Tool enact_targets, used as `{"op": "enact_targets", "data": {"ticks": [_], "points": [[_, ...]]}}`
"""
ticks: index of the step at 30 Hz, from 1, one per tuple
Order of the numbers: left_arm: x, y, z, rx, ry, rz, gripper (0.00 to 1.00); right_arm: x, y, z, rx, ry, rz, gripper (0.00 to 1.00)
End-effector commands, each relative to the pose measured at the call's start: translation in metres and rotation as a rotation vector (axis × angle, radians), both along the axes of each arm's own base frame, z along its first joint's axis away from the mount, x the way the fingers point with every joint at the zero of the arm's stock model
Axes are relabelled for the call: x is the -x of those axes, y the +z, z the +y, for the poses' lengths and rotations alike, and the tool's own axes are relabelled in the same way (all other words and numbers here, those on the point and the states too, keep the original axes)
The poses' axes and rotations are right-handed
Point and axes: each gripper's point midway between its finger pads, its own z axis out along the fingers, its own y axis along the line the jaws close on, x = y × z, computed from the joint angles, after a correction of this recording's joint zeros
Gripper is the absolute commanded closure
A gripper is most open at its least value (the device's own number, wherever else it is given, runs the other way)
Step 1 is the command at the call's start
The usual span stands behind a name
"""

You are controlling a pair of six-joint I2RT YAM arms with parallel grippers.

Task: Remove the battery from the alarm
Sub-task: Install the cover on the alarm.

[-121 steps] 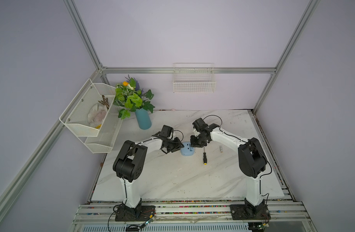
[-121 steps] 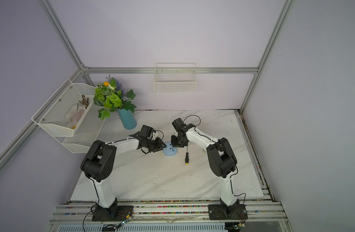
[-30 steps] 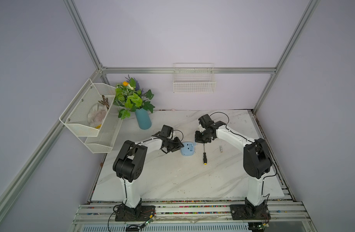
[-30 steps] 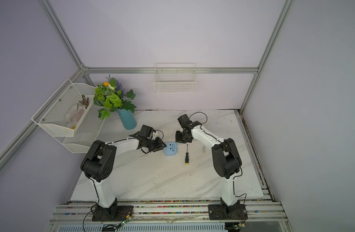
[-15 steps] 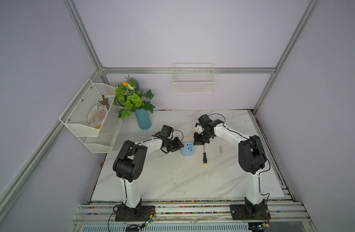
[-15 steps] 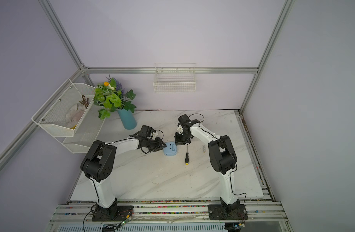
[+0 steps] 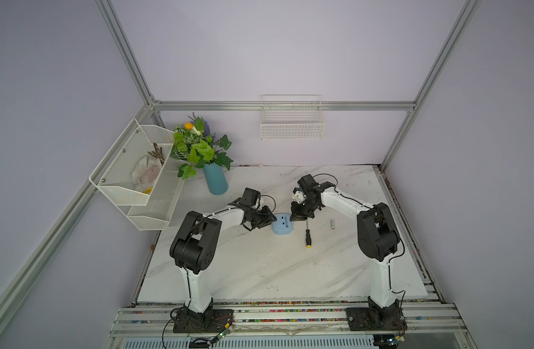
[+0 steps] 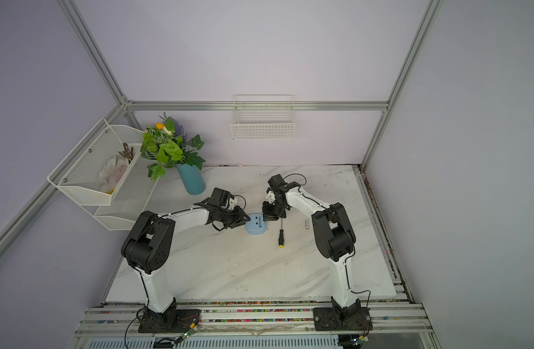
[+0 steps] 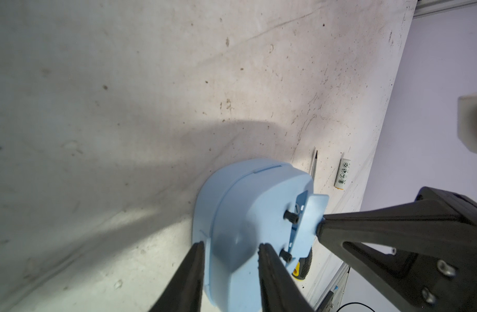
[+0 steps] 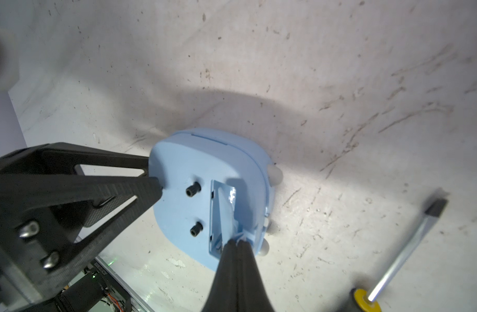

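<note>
My left fingers [image 9: 188, 275] clamp the alarm [image 9: 240, 216] while my right fingers [image 10: 226, 275], pressed together, nudge its raised battery door [image 10: 222, 213]; overpushing could snap it.

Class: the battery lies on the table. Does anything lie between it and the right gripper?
Yes. The screwdriver lies on the table between the right gripper, whose tips are at the raised cover of the alarm, and the battery. The gripper would likely need to pass over its shaft.
</note>
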Motion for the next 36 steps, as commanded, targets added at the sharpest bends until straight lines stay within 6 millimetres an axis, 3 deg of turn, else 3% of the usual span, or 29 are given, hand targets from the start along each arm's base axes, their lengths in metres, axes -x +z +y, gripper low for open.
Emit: {"op": "enact_targets", "data": {"ticks": [1, 22, 31, 36], "points": [[-0.001, 0.003, 0.001, 0.013, 0.0, -0.003, 0.62, -0.001, -0.009, 0.001, 0.006, -0.01, 0.011, 1.0], [-0.001, 0.002, 0.001, 0.015, 0.001, -0.001, 0.62, 0.001, -0.012, 0.007, -0.057, -0.03, 0.065, 1.0], [-0.001, 0.003, 0.001, 0.015, 0.001, -0.003, 0.62, -0.006, 0.002, 0.001, -0.089, -0.051, 0.05, 1.0], [0.0, 0.002, 0.001, 0.014, 0.001, -0.001, 0.62, -0.001, -0.005, 0.001, -0.086, -0.052, 0.066, 1.0]]}}
